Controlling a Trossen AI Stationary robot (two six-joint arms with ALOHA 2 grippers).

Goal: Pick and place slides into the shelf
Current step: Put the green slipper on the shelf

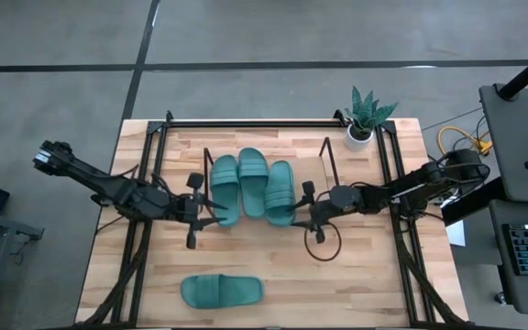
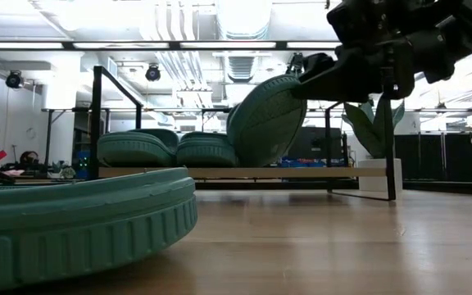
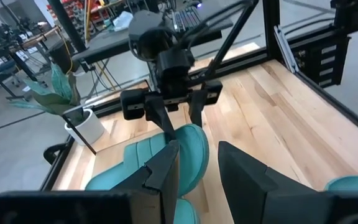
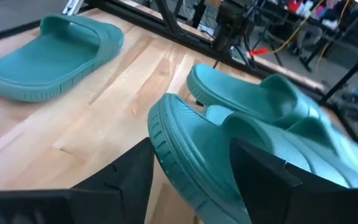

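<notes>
Three teal slides sit in the black-rod shelf (image 1: pixel 329 161) in the middle of the table. The left slide (image 1: pixel 225 191) and the middle slide (image 1: pixel 253 181) lie flat on its wood base (image 2: pixel 301 173). The right slide (image 1: pixel 280 192) is tilted on edge and leans on the middle one (image 2: pixel 207 149). A fourth slide (image 1: pixel 221 291) lies sole-down near the table's near edge. My right gripper (image 1: pixel 312 209) is part open around the tilted slide (image 2: pixel 265 119). My left gripper (image 1: pixel 216 213) is open, above the near end of the left slide. My right gripper (image 4: pixel 191 163) straddles the tilted slide's sole at its raised long edge (image 4: pixel 182 152), toward the near end. One finger is by the underside and one by the footbed. It comes level from the table's right. The slide's lower edge rests in the shelf. My left gripper: it does not touch the left slide.
A potted plant (image 1: pixel 366 119) stands at the far right corner, just right of the shelf. Black frame rails (image 1: pixel 143 229) (image 1: pixel 401 229) run along both table sides and the far edge. A cable loop (image 1: pixel 323 246) hangs below my right gripper. Bare wood lies right of the fourth slide.
</notes>
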